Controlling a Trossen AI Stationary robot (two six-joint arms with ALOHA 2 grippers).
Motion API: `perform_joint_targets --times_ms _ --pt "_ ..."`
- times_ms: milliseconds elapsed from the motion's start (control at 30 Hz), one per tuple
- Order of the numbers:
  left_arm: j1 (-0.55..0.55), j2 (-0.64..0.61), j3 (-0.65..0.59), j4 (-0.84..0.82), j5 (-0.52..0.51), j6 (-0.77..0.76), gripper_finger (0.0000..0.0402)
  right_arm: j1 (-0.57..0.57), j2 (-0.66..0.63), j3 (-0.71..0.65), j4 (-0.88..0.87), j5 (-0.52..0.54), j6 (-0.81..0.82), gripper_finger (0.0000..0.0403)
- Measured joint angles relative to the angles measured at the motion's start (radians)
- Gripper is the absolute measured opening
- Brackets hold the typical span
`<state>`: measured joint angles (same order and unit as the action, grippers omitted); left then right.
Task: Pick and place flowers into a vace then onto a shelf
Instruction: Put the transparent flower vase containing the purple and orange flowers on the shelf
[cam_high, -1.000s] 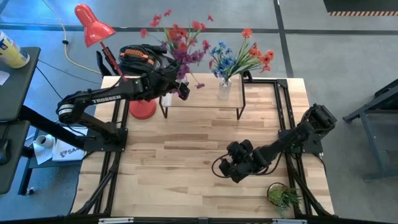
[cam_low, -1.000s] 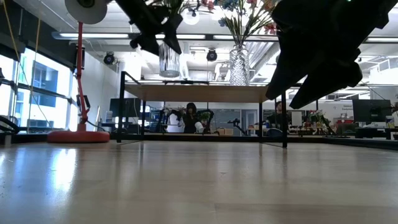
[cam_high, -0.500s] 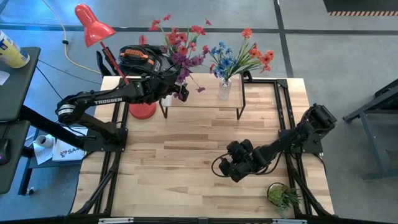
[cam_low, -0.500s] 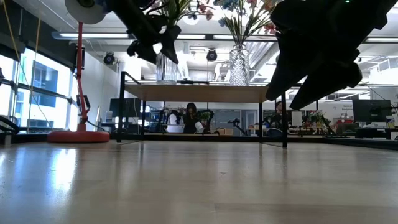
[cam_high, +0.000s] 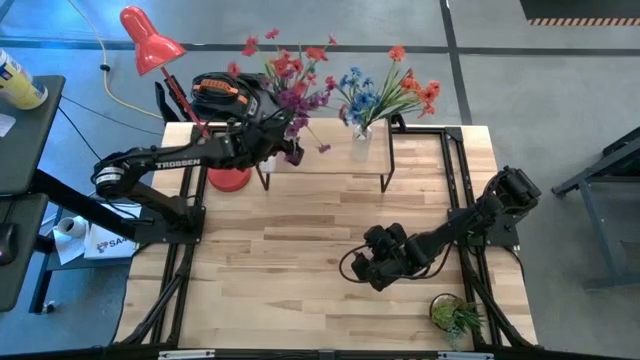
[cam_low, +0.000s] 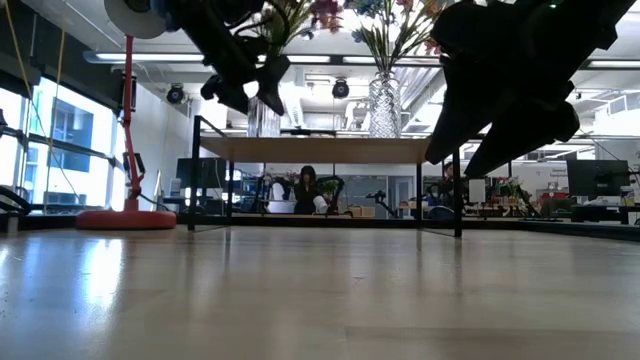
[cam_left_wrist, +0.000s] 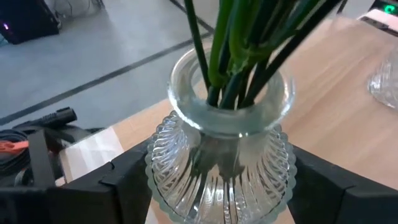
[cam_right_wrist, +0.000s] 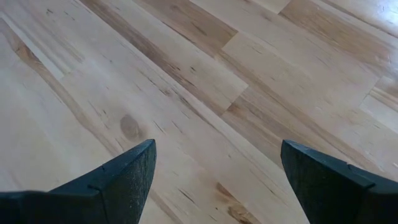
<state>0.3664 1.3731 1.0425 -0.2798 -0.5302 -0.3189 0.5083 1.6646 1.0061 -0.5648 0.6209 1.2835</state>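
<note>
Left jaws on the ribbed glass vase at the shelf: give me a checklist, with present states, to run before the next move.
1. Left gripper jaws on both sides of the ribbed clear glass vase: ok.
2. Green flower stems seated in the vase mouth: ok.
3. Vase base resting on the light wooden shelf with black legs: ok.
4. Second clear glass vase with blue and orange flowers standing apart on the shelf: ok.
5. Right gripper open over the bare wooden tabletop, away from the shelf: ok.
</note>
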Motion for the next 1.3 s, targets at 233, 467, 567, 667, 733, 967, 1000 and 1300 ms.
perform_joint_targets --times_ms 233,467,567,667,733,967,1000,1300 --pt "-0.002 -0.014 -0.054 0.069 0.0 -0.019 0.0335 0.0 0.0 0.0 -0.002 -0.003 0.0 0.0334" --pt "-0.001 -0.023 -0.057 0.111 0.043 -0.007 0.0376 0.0 0.0 0.0 -0.014 -0.004 0.0 0.0334" --pt "-0.004 -0.023 -0.06 0.09 0.051 -0.006 0.0367 0.0 0.0 0.0 -0.021 -0.004 0.0 0.0334" --pt "-0.028 -0.027 -0.059 0.096 0.041 -0.003 0.0355 0.0 0.0 0.0 -0.025 -0.003 0.0 0.0334" --pt "-0.031 -0.032 -0.059 0.09 0.038 0.0 0.0349 0.0 0.0 0.0 -0.026 -0.003 0.0 0.0334" --pt "-0.047 -0.046 -0.059 0.03 -0.012 0.0 0.0353 0.0 0.0 0.0 -0.031 -0.003 0.0 0.0334" --pt "-0.047 -0.049 -0.059 0.022 -0.01 0.0 0.0356 0.0 0.0 0.0 -0.031 -0.003 0.0 0.0334" --pt "-0.047 -0.057 -0.058 -0.01 -0.007 -0.029 0.0395 0.0 0.0 0.0 -0.031 -0.003 0.0 0.0334"
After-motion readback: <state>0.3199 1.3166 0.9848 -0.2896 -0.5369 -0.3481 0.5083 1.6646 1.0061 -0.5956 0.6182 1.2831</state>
